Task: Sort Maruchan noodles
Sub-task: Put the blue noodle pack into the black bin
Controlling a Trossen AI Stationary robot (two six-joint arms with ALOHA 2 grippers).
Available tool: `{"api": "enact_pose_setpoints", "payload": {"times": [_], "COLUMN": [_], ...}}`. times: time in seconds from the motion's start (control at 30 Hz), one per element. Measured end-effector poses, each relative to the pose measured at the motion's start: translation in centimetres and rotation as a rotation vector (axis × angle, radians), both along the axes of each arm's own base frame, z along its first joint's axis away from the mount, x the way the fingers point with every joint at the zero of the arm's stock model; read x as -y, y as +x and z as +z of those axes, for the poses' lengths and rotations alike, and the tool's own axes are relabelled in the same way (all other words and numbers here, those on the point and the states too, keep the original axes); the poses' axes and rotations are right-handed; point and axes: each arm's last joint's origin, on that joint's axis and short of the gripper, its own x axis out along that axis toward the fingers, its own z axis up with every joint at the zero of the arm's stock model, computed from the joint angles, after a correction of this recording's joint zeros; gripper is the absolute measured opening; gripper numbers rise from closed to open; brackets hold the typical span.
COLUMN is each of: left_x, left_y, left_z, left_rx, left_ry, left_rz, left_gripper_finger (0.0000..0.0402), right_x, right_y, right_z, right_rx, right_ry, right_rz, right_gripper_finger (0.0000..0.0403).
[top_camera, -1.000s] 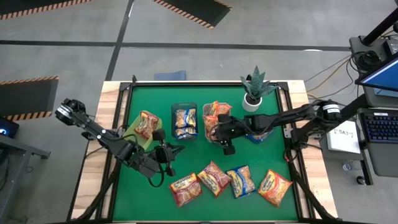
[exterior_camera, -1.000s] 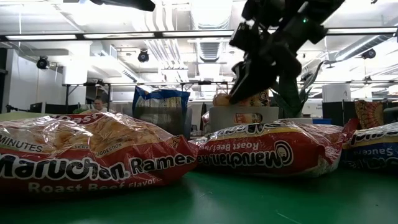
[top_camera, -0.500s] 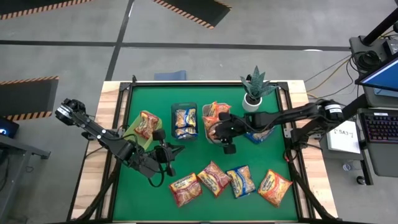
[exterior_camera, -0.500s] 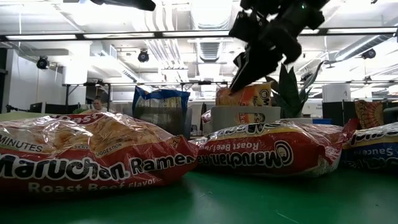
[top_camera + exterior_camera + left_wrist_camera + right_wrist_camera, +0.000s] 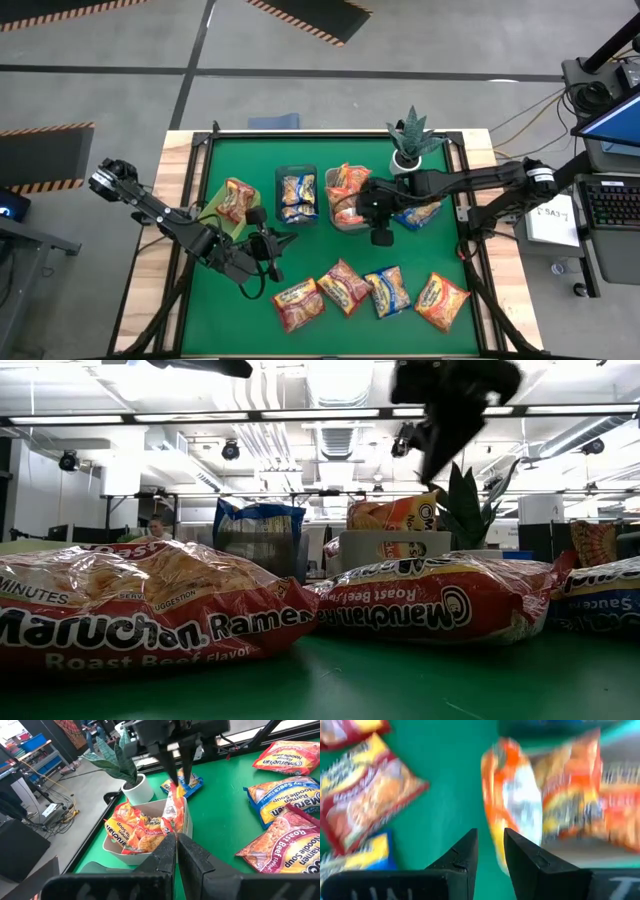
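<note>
Several Maruchan noodle packets lie near the table's front edge: two red ones [image 5: 298, 303] [image 5: 343, 285], a blue one [image 5: 386, 290] and an orange one [image 5: 441, 300]. A grey bin [image 5: 331, 214] holds orange packets; one orange packet [image 5: 172, 812] stands on edge in it, leaning on the rim. My right gripper [image 5: 176, 767] hangs just above that packet, pointing down, open by a narrow gap with nothing between the fingers. My left gripper [image 5: 272, 243] waits shut over the table's left middle, holding nothing.
A dark bin [image 5: 297, 196] holds blue-and-yellow packets and a green bin [image 5: 213, 203] holds a red one. Another blue packet [image 5: 418, 214] lies under my right arm. A potted plant [image 5: 410, 140] stands at the far right. Bare green mat lies between the bins and the front row.
My right gripper has risen from the grey bin, drifted toward the table's right edge and tipped to point more steeply down. The orange packet it was at stays behind, standing on edge in the bin.
</note>
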Motion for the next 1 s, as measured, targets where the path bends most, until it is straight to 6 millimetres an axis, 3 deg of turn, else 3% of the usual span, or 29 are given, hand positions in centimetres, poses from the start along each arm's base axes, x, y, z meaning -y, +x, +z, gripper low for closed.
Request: {"api": "enact_pose_setpoints", "payload": {"times": [0.2, 0.33, 0.5, 0.63, 0.77, 1.0], "left_x": [0.0, 0.0, 0.0, 0.0, 0.0, -0.3], "left_y": [0.0, 0.0, 0.0, 0.0, 0.0, 0.3], "left_z": [0.0, 0.0, 0.1, 0.1, 0.1, 0.2], "left_rx": [0.008, 0.013, 0.019, 0.017, 0.009, 0.004], "left_ry": [-0.015, -0.024, -0.029, -0.025, -0.006, 0.017], "left_rz": [0.005, 0.008, 0.009, 0.007, 0.0, 0.004], "left_gripper_finger": [0.0, 0.0, 0.0, 0.0, 0.0, 0.0], "right_x": [-1.1, -1.0, -0.2, 0.3, 0.4, 0.4], "right_y": [-3.4, -5.8, -8.5, -10.0, -10.9, -10.6], "right_z": [0.3, -0.7, -2.6, -4.2, -5.1, -7.1], "right_rx": [-0.054, -0.019, -0.001, 0.002, -0.049, -0.132], "right_ry": [0.054, 0.077, 0.075, 0.124, 0.115, 0.082], "right_rz": [-0.072, -0.189, -0.558, -0.828, -0.894, -0.936], "right_gripper_finger": [0.0065, 0.0057, 0.0063, 0.0096, 0.0146, 0.0227]}}
